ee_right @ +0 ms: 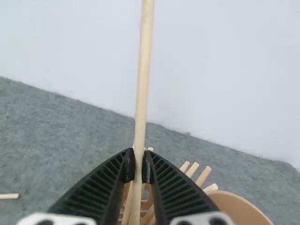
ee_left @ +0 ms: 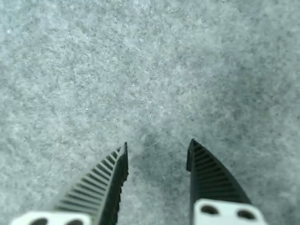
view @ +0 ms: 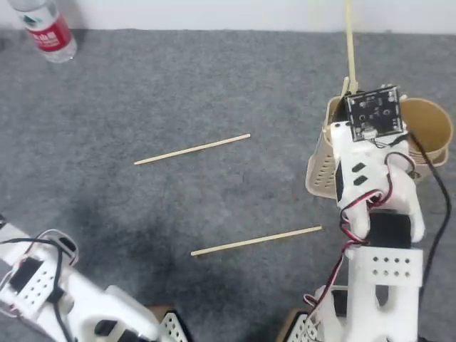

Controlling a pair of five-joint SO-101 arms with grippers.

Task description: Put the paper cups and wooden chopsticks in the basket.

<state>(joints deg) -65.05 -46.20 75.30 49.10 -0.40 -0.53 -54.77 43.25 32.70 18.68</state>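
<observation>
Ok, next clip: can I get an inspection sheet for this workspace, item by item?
Surface: grey carpet, lying flat.
Job's things: one loose chopstick mid-carpet, a second loose chopstick nearer the arms; basket on the right with stored chopsticks in it; paper cup apparently in it too.
Clutter: water bottle at the far left corner.
Tools: right tool shut on a held chopstick, upright over the basket; left tool open above bare carpet.
Cables: red and black wires on the right arm, apart from the loose chopsticks.
Surroundings: white wall behind the table.
</observation>
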